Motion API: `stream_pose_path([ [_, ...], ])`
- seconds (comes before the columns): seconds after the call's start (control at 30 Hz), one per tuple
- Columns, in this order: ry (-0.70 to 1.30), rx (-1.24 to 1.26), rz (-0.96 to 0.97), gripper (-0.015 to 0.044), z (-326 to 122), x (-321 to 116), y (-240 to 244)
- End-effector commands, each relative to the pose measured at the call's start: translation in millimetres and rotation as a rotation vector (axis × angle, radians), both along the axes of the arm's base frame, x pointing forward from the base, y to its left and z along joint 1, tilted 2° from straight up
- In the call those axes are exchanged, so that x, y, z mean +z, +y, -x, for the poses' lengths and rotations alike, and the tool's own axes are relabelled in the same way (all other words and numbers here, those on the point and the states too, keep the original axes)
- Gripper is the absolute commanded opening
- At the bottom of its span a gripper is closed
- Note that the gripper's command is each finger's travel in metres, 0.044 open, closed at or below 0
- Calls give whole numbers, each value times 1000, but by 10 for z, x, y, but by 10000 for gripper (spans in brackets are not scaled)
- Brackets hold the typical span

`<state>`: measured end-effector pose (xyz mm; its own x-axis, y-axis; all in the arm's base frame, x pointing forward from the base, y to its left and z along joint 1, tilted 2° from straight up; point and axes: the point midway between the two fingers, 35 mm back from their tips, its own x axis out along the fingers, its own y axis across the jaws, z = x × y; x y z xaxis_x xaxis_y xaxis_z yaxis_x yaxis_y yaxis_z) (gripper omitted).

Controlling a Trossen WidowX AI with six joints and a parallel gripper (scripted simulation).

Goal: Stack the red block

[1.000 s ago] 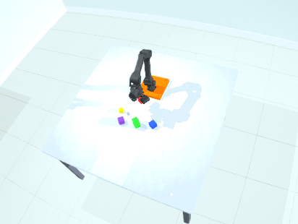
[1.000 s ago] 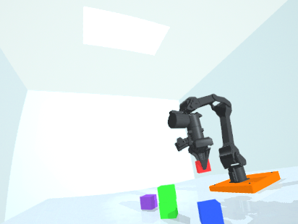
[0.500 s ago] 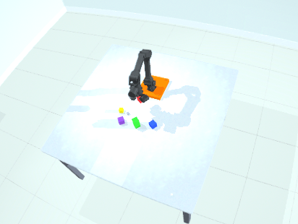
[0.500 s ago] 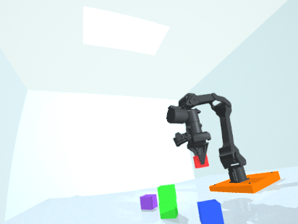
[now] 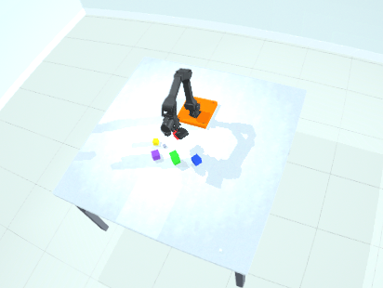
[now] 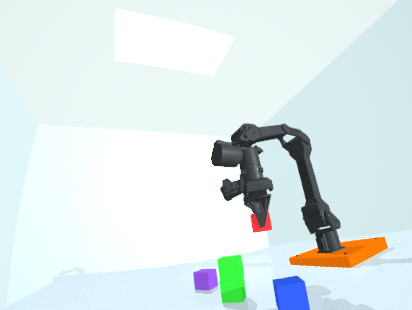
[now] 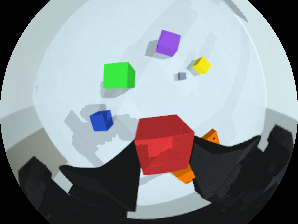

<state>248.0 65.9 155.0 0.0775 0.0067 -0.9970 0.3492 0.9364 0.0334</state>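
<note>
The red block (image 6: 256, 225) (image 7: 164, 149) is held in the air between the fingers. My gripper (image 6: 261, 224) (image 7: 160, 136) is shut on it and points down, above the table and between the tower and the arm's base. The green tower (image 5: 175, 158) (image 6: 232, 278) (image 7: 117, 76) stands upright, two blocks high in the exterior view. The red block is higher than the tower's top and off to its side, towards the base, with a gap between them. The block's underside is hidden in the wrist view.
A blue block (image 5: 196, 160) (image 6: 291, 293) (image 7: 101, 121) and a purple block (image 5: 155, 155) (image 6: 205, 279) (image 7: 168, 43) stand on either side of the tower. A yellow block (image 5: 155, 141) (image 7: 201, 65) and a small grey cube (image 5: 165, 146) (image 7: 182, 76) lie nearby. The orange base plate (image 5: 211, 108) (image 6: 367, 252) carries the arm.
</note>
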Motion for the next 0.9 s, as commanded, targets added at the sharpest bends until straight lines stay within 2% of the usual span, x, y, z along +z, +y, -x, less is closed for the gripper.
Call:
stream_pose_path([
  [0.0, 3, -6, -4, 0, -179, 8, 57],
  [0.67, 10, 1, 21, 0, -946, -14, 245],
  [0.87, 11, 1, 23, 0, -994, -47, 260],
])
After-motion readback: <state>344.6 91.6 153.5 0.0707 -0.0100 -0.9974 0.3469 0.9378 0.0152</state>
